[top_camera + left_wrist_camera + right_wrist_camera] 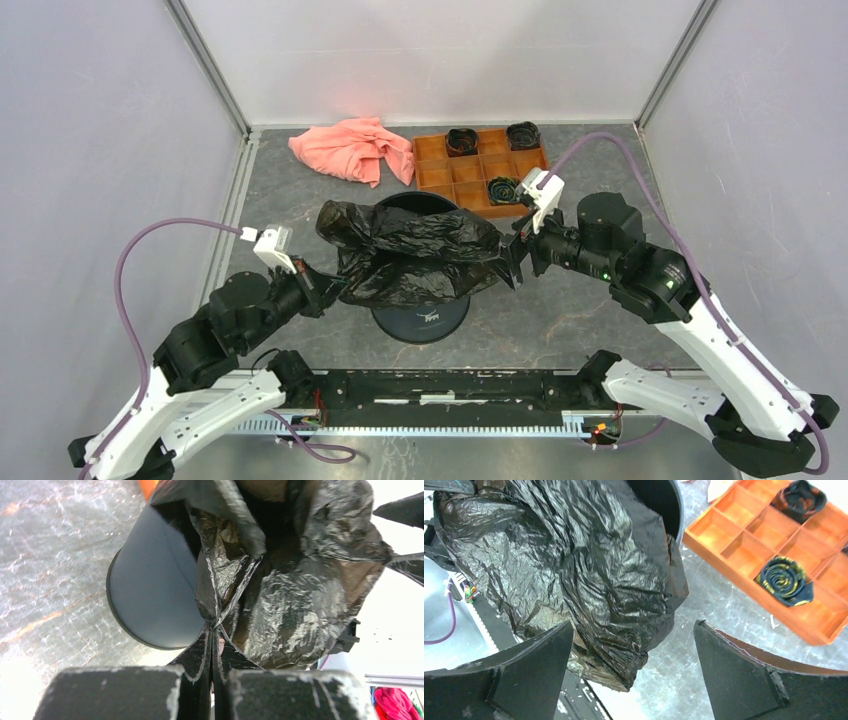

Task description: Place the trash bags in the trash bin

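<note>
The trash bag [410,255] is lying draped over the trash bin [420,318] in the middle of the table, its long axis running left to right between the two arms. The bin is looking tipped – logo base facing the near edge, mouth toward the orange tray [455,175]. The left gripper [322,290] is reaching in low and level, clenching the bag's left edge. The right gripper [513,262] is pointing at the bag's right end, fingers spread wide – gripping nothing.

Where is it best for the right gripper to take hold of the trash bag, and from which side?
Take the trash bag at its bunched right edge, coming from the right: it sticks out past the trash bin, facing the open right gripper.
</note>
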Action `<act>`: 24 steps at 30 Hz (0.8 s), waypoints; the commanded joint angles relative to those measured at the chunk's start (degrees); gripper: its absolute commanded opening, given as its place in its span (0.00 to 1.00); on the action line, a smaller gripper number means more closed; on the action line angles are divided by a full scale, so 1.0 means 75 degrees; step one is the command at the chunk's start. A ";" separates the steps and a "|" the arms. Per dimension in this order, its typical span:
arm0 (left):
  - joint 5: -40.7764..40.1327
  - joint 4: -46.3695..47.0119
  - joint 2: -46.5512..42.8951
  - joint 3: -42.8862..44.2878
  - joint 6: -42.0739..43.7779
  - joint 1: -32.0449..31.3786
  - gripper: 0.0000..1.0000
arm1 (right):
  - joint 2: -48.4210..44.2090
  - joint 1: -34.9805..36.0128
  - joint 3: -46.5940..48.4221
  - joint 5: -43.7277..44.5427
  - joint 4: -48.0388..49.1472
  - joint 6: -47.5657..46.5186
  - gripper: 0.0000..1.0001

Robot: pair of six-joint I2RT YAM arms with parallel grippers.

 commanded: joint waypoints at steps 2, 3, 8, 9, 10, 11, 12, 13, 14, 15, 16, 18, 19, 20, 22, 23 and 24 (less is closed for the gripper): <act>-0.0544 0.0029 -0.0345 -0.0726 -0.0798 0.0002 0.02 | -0.0335 0.0026 -0.0608 -0.0597 0.0628 0.0665 0.98; -0.0562 0.0189 -0.0397 -0.0914 -0.0894 0.0002 0.02 | -0.0351 0.0026 -0.0722 -0.0707 0.0832 0.0678 0.96; -0.0993 0.1015 -0.0515 -0.1787 -0.1061 0.0003 0.02 | -0.0426 0.0028 -0.1624 -0.0682 0.2030 0.0556 0.89; -0.1129 0.1171 -0.0511 -0.2002 -0.1134 0.0003 0.02 | -0.0415 0.0018 -0.1801 -0.0294 0.2271 0.0604 0.87; -0.1251 0.1500 -0.0481 -0.2221 -0.1231 0.0002 0.02 | -0.0412 0.0013 -0.2057 0.0103 0.2600 0.0700 0.85; -0.1277 0.1810 -0.0439 -0.2419 -0.1279 0.0002 0.02 | -0.0425 0.0027 -0.2312 0.0680 0.2937 0.0774 0.83; -0.1308 0.2130 -0.0380 -0.2646 -0.1306 0.0002 0.02 | -0.0439 0.0022 -0.2570 0.1415 0.3132 0.0766 0.83; -0.1409 0.2311 -0.0306 -0.2808 -0.1390 0.0002 0.02 | -0.0462 0.0026 -0.2763 0.2185 0.3265 0.0678 0.82; -0.1527 0.2385 -0.0252 -0.2932 -0.1504 0.0002 0.02 | -0.0467 0.0014 -0.2923 0.2875 0.3329 0.0586 0.83; -0.1619 0.2412 -0.0219 -0.3011 -0.1614 0.0002 0.02 | -0.0468 0.0021 -0.2935 0.3180 0.3276 0.0421 0.84; -0.1645 0.2427 -0.0222 -0.3056 -0.1679 0.0002 0.02 | -0.0486 0.0013 -0.2842 0.3077 0.3193 0.0177 0.87; -0.1560 0.2419 -0.0361 -0.3083 -0.1662 0.0002 0.02 | -0.0565 0.0019 -0.2552 0.2080 0.2986 -0.0613 0.94; -0.1508 0.2366 -0.0504 -0.3078 -0.1646 0.0002 0.02 | -0.0592 0.0018 -0.2356 0.1471 0.2795 -0.0938 0.96; -0.1428 0.2295 -0.0616 -0.3045 -0.1630 0.0002 0.02 | -0.0604 0.0032 -0.2117 0.1056 0.2514 -0.1246 0.97; -0.1245 0.2174 -0.0845 -0.2953 -0.1529 0.0002 0.02 | -0.0638 0.0033 -0.1675 0.0624 0.1980 -0.1711 0.98; -0.1159 0.2080 -0.0934 -0.2914 -0.1503 0.0002 0.03 | -0.0685 0.0028 -0.1494 0.0511 0.1808 -0.1903 0.98; -0.1084 0.2003 -0.1019 -0.2864 -0.1469 0.0002 0.06 | -0.0742 0.0023 -0.1288 0.0395 0.1676 -0.2028 0.98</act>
